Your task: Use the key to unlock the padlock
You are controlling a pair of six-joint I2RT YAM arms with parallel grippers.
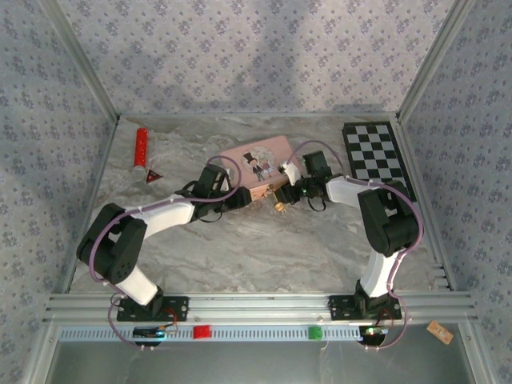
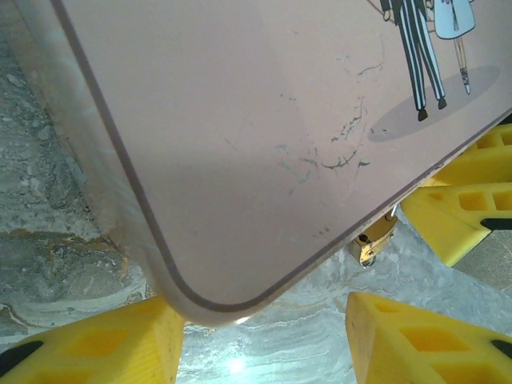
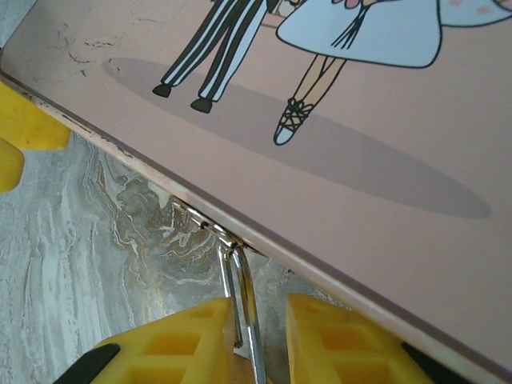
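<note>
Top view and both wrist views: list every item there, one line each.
tin: one, pink with a cartoon couple, middle of the table
padlock: one, brass with a silvery shackle, hooked on the tin's near edge
checkerboard: one, black and white, far right
tube: one, red, far left
small triangular piece: one, red and dark, beside the tube
blocks: two, one red, one green, on the front rail
tag: one, tan, front right, past the rail
table: one, grey marbled
arms: two, black and white, left, right
left fingers: yellow, apart, at the tin's corner
right fingers: yellow, either side of the shackle
</note>
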